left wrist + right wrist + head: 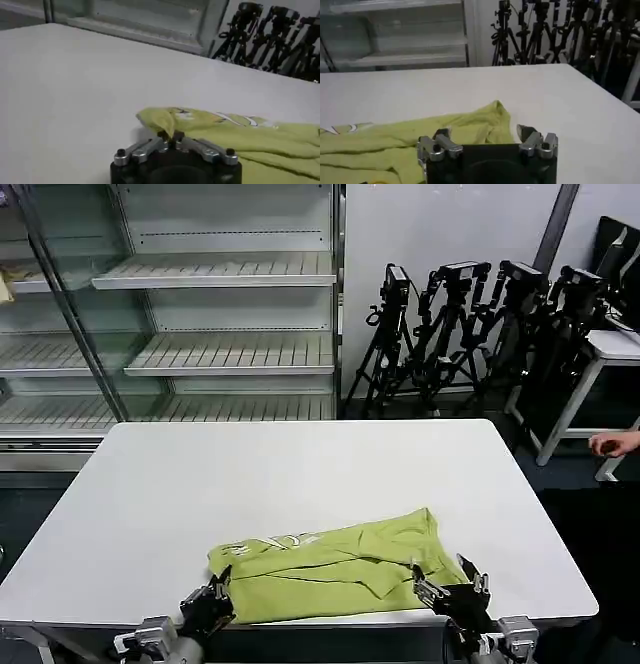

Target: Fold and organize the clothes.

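On the white table (150, 504), close to the near edge, lies the lime T-shirt (340, 569). It is folded over into a long, wrinkly bundle, with some white marks near its left end. One corner of it pokes up toward the far side of the table.

At the left near corner of the shirt sits the left gripper (212, 599). Its fingers are pressed together, pinching a bit of the shirt's edge, and the cloth there is pulled up into a little peak.

At the right near corner sits the right gripper (448, 582). Its fingers are spread apart and hold nothing. One finger is over the shirt and the other is over bare table, just beside the cloth.

Behind the table stand empty shelves (215, 314) and a row of black tripods (470, 334).
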Controlling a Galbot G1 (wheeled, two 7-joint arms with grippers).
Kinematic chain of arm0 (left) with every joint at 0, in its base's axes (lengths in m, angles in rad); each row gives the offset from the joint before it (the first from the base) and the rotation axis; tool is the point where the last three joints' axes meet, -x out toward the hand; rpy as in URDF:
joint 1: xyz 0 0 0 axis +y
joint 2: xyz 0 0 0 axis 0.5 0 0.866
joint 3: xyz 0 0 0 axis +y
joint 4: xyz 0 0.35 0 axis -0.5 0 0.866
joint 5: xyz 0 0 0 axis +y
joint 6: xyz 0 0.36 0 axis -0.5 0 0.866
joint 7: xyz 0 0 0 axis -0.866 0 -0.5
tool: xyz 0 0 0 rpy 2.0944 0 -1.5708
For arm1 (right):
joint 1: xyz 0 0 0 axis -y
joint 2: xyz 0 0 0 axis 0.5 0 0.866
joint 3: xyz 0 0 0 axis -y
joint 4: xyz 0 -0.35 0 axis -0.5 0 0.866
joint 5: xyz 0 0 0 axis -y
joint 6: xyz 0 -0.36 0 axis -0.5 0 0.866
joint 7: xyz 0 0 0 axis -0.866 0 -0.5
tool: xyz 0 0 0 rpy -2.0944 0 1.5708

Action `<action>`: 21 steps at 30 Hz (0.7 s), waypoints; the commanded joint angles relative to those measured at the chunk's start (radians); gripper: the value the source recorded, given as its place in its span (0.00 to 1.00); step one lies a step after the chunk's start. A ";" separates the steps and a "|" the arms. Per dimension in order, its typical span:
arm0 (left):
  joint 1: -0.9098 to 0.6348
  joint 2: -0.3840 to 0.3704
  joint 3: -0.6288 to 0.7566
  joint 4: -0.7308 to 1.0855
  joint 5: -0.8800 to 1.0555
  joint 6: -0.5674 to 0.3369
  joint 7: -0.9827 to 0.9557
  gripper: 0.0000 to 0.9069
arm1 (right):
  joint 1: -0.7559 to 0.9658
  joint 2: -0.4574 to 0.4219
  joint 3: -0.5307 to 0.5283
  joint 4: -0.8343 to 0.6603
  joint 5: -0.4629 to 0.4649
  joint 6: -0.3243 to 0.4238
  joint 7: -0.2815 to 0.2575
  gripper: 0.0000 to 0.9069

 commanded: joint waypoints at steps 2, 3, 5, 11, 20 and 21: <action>0.007 0.040 -0.109 -0.043 -0.090 0.001 -0.001 0.02 | -0.003 -0.002 0.006 0.002 0.002 0.001 0.001 1.00; 0.010 0.047 -0.123 -0.050 -0.091 0.001 -0.001 0.02 | -0.003 -0.003 0.007 0.002 0.003 0.001 0.001 1.00; 0.014 0.064 -0.153 -0.060 -0.092 0.000 0.004 0.02 | -0.003 -0.004 0.008 0.003 0.005 0.001 0.001 1.00; 0.001 0.161 -0.279 -0.026 -0.150 0.003 0.014 0.02 | 0.001 -0.015 0.019 0.008 0.017 0.001 0.002 1.00; -0.027 0.311 -0.411 0.056 -0.186 0.005 0.040 0.02 | -0.015 -0.039 0.061 0.008 0.040 0.007 -0.004 1.00; -0.031 0.312 -0.413 0.047 -0.202 0.011 0.040 0.02 | -0.017 -0.040 0.064 0.008 0.041 0.008 -0.005 1.00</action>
